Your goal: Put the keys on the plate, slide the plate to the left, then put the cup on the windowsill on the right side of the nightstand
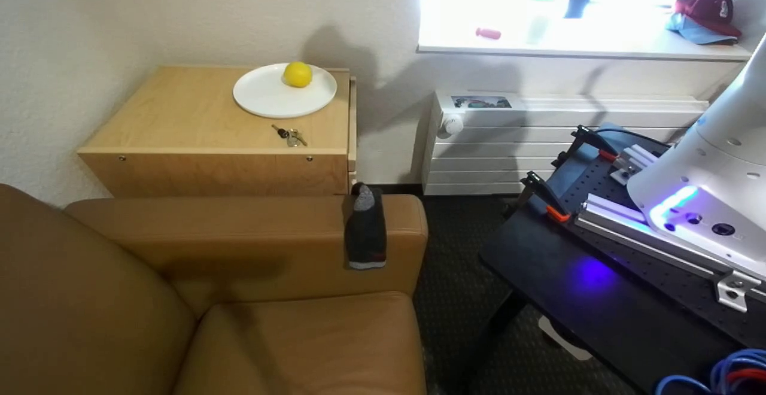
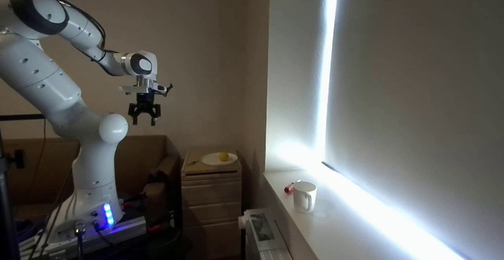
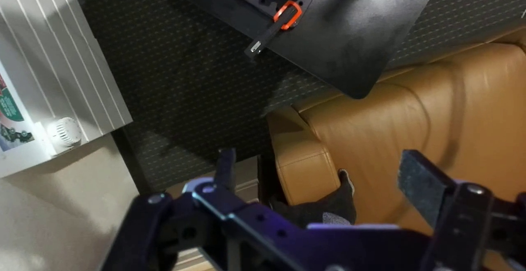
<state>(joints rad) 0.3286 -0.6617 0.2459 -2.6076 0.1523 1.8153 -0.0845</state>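
Note:
The keys [image 1: 291, 136] lie on the light wooden nightstand [image 1: 173, 108], just in front of the white plate [image 1: 263, 99]. A yellow lemon [image 1: 298, 75] sits on that plate near its back right. In an exterior view the white cup [image 2: 304, 197] stands upright on the windowsill [image 2: 315, 232]; glare washes it out in the opposite view. My gripper [image 2: 144, 123] hangs high in the air, pointing down, well apart from nightstand and cup. The wrist view shows its fingers [image 3: 425, 189] spread wide with nothing held between them. Keys, plate and cup are outside the wrist view.
A brown leather sofa [image 1: 287, 221] with a dark sock [image 1: 366, 233] over its armrest stands before the nightstand. Below the windowsill is a white radiator [image 1: 479, 143]. A red-handled object [image 2: 289, 188] lies by the cup, and a cap [image 1: 706, 12] sits farther along. The arm's black table [image 1: 538, 275] carries clamps.

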